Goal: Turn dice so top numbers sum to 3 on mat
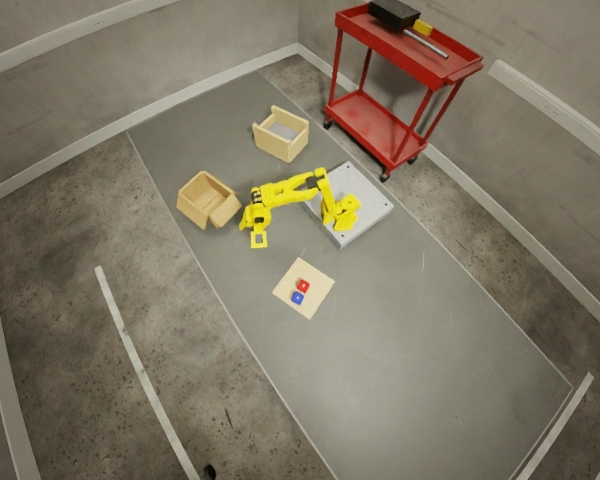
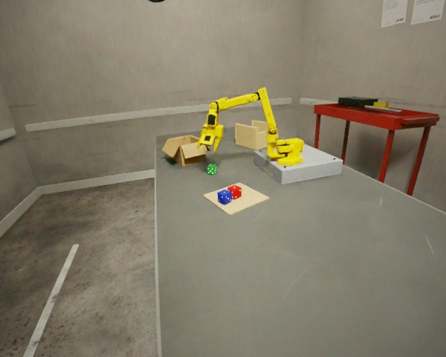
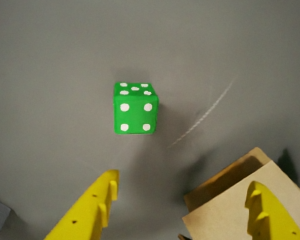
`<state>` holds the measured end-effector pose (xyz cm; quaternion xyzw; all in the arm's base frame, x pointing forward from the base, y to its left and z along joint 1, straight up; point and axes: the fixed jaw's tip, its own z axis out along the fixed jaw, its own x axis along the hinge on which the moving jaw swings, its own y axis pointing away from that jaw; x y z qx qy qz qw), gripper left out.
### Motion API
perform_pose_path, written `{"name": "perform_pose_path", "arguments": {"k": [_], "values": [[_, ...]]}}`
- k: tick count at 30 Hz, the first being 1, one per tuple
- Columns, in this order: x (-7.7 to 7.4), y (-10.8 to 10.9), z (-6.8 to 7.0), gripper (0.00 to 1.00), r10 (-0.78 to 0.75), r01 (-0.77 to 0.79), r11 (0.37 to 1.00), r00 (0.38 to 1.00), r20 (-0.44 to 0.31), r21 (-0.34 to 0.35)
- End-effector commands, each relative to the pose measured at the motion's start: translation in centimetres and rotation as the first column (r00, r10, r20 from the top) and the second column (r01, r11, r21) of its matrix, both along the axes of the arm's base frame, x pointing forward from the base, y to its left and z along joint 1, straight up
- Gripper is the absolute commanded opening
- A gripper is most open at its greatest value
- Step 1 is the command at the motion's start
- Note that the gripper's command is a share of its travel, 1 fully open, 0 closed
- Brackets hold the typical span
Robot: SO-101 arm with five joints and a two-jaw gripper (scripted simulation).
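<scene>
From where I'm standing, the open cardboard box (image 1: 207, 200) (image 2: 183, 150) (image 3: 250, 202) sits furthest left, and just right of it hangs the gripper (image 1: 250, 237) (image 2: 207, 150) (image 3: 184, 179), fingers spread with nothing between them. The green die (image 2: 212, 169) (image 3: 135, 114) lies below the fingertips, untouched, on the grey tabletop, off the mat (image 1: 316, 297) (image 2: 250, 198). Further right, the blue die (image 1: 297, 298) (image 2: 224, 197) and then the red die (image 1: 303, 285) (image 2: 235, 191) rest on that mat, each showing a single pip on top.

Die (image 2: 212, 169) (image 3: 135, 109): green, white pips. Die (image 1: 297, 298) (image 2: 224, 197): blue, white pips. Die (image 1: 303, 285) (image 2: 235, 191): red, white pips. Arm (image 1: 288, 190) (image 2: 236, 101): yellow, black parts.
</scene>
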<state>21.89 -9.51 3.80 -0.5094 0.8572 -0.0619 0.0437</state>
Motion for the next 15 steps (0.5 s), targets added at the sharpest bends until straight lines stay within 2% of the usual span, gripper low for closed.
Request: {"name": "perform_pose_path", "arguments": {"k": [1, 5, 15], "values": [[-0.77, 0.13, -1.88, 0.35, 0.002, 0.001, 0.999, 0.996, -0.086, 0.038], [-1.14, 0.29, -2.66, 0.35, 0.004, 0.003, 0.999, 0.993, -0.122, 0.054], [-1.49, 0.33, -2.77, 0.35, 0.001, 0.009, 0.998, 0.990, -0.144, 0.064]]}}
